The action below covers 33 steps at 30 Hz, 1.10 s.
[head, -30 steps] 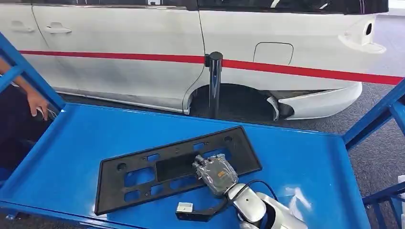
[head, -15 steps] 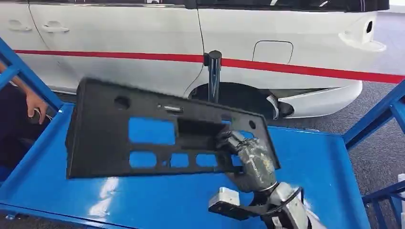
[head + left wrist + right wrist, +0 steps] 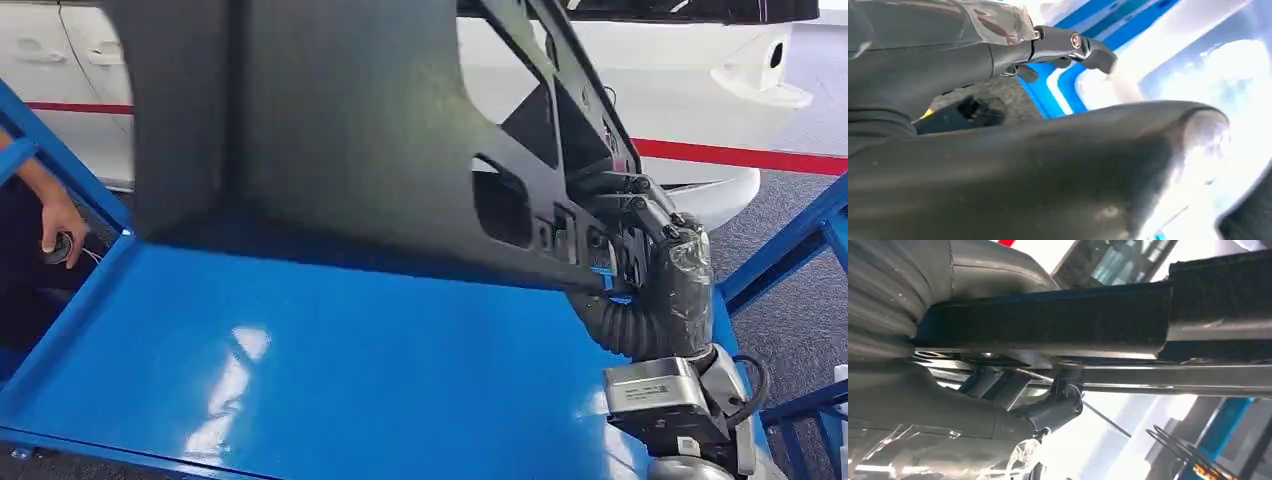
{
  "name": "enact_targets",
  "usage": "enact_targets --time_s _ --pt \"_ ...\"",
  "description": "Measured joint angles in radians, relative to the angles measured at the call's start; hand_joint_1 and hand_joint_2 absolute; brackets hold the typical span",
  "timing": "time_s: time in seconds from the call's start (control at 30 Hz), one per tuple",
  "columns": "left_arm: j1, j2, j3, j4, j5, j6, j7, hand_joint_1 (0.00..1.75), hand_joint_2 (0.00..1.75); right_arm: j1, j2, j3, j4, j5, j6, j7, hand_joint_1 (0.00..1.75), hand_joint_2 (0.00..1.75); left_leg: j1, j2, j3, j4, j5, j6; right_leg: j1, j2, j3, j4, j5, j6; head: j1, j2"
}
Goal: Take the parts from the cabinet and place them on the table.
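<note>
Above the blue shelf (image 3: 330, 350), a big black plastic panel (image 3: 340, 130) hangs tilted, lifted clear, so the pick is done and the carry to the tabletop is left, I judge. My right hand (image 3: 660, 270), raised with its wrist below it, grips the panel's edge. Whether my left hand (image 3: 923, 45) is open, I cannot tell.

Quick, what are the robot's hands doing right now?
Right hand: holding the black panel.
Left hand: cannot tell.
</note>
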Motion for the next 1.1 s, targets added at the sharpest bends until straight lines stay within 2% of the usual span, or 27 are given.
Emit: enact_targets --time_s 0.13,0.3,0.37,0.5,0.57,0.6,0.63,0.7,0.73,0.77,0.8,0.83,0.87,0.9,0.93,0.97,1.0,1.03,1.07,1.1 --pt "-0.004 -0.010 0.013 0.000 0.003 0.033 0.007 0.00 0.00 0.015 -0.002 0.000 -0.019 -0.005 -0.018 -0.021 1.75 1.75 0.000 0.000 0.000 0.000 0.000 0.000 0.000 0.000 0.000 0.000 0.000 0.000 0.000 0.000" --pt "-0.003 -0.024 0.035 0.000 0.043 0.045 0.039 0.00 0.00 0.064 -0.005 -0.005 -0.044 -0.057 -0.083 -0.064 1.75 1.75 0.000 0.000 0.000 0.000 0.000 0.000 -0.001 0.000 0.000 0.000 0.000 0.000 0.000 0.000" --pt "0.000 -0.030 0.049 0.000 0.067 0.045 0.049 0.00 0.00 0.104 -0.005 -0.010 -0.054 -0.078 -0.122 -0.093 1.75 1.75 0.000 -0.001 0.000 0.000 0.000 0.000 -0.001 -0.001 0.000 0.000 0.000 0.000 0.000 0.000" --pt "0.011 -0.032 0.063 0.000 0.091 0.009 0.092 0.00 0.00 0.202 -0.005 -0.011 -0.059 -0.143 -0.210 -0.211 1.75 1.75 0.000 0.000 -0.001 0.000 -0.001 0.000 -0.001 -0.001 0.000 0.000 0.000 0.000 -0.001 0.000" --pt "0.016 -0.034 0.069 0.000 0.093 0.003 0.100 0.00 0.00 0.234 -0.005 -0.011 -0.059 -0.160 -0.227 -0.246 1.75 1.75 0.000 -0.001 -0.001 0.000 -0.001 0.000 -0.001 -0.001 -0.001 0.000 0.000 0.000 -0.001 0.000" --pt "0.017 -0.034 0.071 0.000 0.092 0.002 0.100 0.00 0.00 0.244 -0.005 -0.011 -0.059 -0.164 -0.230 -0.252 1.75 1.75 -0.005 0.000 -0.005 0.008 -0.005 0.007 -0.007 -0.002 -0.001 -0.004 0.002 0.006 -0.001 0.000" --pt "0.018 -0.034 0.074 0.000 0.093 -0.001 0.101 0.00 0.00 0.255 -0.005 -0.011 -0.059 -0.170 -0.232 -0.258 1.75 1.75 -0.005 0.000 -0.004 0.005 -0.005 0.017 -0.008 -0.003 0.000 -0.005 0.003 0.008 -0.001 0.000" --pt "0.019 -0.035 0.076 0.000 0.094 -0.008 0.101 0.00 0.00 0.269 -0.004 -0.010 -0.059 -0.183 -0.237 -0.274 1.75 1.75 -0.008 -0.001 0.003 -0.010 0.012 0.030 -0.007 -0.003 0.007 -0.018 0.015 0.018 -0.003 0.000" --pt "0.020 -0.039 0.076 0.000 0.096 -0.013 0.100 0.00 0.00 0.288 -0.004 -0.011 -0.058 -0.194 -0.237 -0.288 1.75 1.75 0.011 0.003 0.023 -0.049 0.035 0.026 -0.006 -0.003 0.012 -0.020 0.005 0.019 -0.004 0.000" --pt "0.019 -0.040 0.076 0.000 0.097 -0.017 0.096 0.00 0.00 0.299 -0.004 -0.010 -0.058 -0.204 -0.237 -0.303 1.75 1.75 0.011 0.001 0.029 -0.067 0.045 0.030 -0.003 -0.004 -0.001 0.016 -0.032 0.023 -0.004 0.000" --pt "0.020 -0.040 0.076 0.000 0.097 -0.019 0.095 0.00 0.00 0.309 -0.004 -0.010 -0.058 -0.210 -0.238 -0.316 1.75 1.75 0.015 0.002 0.027 -0.068 0.050 0.030 -0.004 -0.004 -0.031 0.090 -0.081 0.028 -0.005 0.000" --pt "0.021 -0.043 0.076 0.000 0.099 -0.019 0.095 0.00 0.00 0.322 -0.004 -0.010 -0.058 -0.217 -0.237 -0.325 1.75 1.75 0.016 0.002 0.025 -0.067 0.050 0.030 -0.008 -0.004 -0.061 0.163 -0.118 0.035 -0.005 0.000" --pt "0.025 -0.043 0.076 0.000 0.101 -0.019 0.093 0.00 0.00 0.335 -0.004 -0.010 -0.058 -0.224 -0.237 -0.330 1.75 1.75 0.018 0.003 0.022 -0.067 0.051 0.027 -0.017 -0.004 -0.095 0.250 -0.152 0.043 -0.005 0.000" --pt "0.028 -0.043 0.076 0.000 0.107 -0.021 0.091 0.00 0.00 0.344 -0.004 -0.010 -0.058 -0.229 -0.236 -0.337 1.75 1.75 0.020 0.003 0.018 -0.065 0.053 0.024 -0.023 -0.005 -0.106 0.278 -0.151 0.050 -0.006 0.000" --pt "0.031 -0.043 0.076 0.000 0.113 -0.024 0.088 0.00 0.00 0.353 -0.004 -0.010 -0.058 -0.234 -0.235 -0.342 1.75 1.75 0.025 0.002 0.015 -0.063 0.054 0.019 -0.030 -0.005 -0.092 0.256 -0.127 0.059 -0.006 0.000" --pt "0.033 -0.043 0.076 0.000 0.116 -0.027 0.087 0.00 0.00 0.359 -0.004 -0.009 -0.058 -0.237 -0.235 -0.346 1.75 1.75 0.032 0.001 0.012 -0.058 0.054 0.013 -0.037 -0.006 -0.058 0.195 -0.089 0.069 -0.006 0.000" --pt "0.034 -0.044 0.076 0.000 0.119 -0.029 0.085 0.00 0.00 0.363 -0.004 -0.008 -0.058 -0.243 -0.234 -0.350 1.75 1.75 0.041 0.000 0.006 -0.048 0.050 0.002 -0.045 -0.008 -0.007 0.104 -0.047 0.081 -0.006 0.000" --pt "0.033 -0.044 0.076 0.000 0.122 -0.030 0.085 0.00 0.00 0.369 -0.004 -0.008 -0.058 -0.245 -0.235 -0.353 1.75 1.75 0.046 -0.001 -0.002 -0.031 0.043 -0.014 -0.058 -0.011 0.051 -0.002 -0.018 0.100 -0.006 0.000" --pt "0.033 -0.040 0.077 0.000 0.126 -0.030 0.084 0.00 0.00 0.377 -0.003 -0.008 -0.058 -0.246 -0.236 -0.356 1.75 1.75 0.046 -0.005 -0.014 -0.021 0.039 -0.027 -0.045 0.010 0.055 0.001 -0.028 0.098 -0.004 0.000" --pt "0.033 -0.040 0.076 0.000 0.126 -0.030 0.082 0.00 0.00 0.382 -0.003 -0.008 -0.058 -0.247 -0.236 -0.357 1.75 1.75 0.036 -0.007 -0.015 -0.011 0.037 -0.035 -0.051 0.015 0.029 0.028 -0.013 0.074 -0.008 0.000"
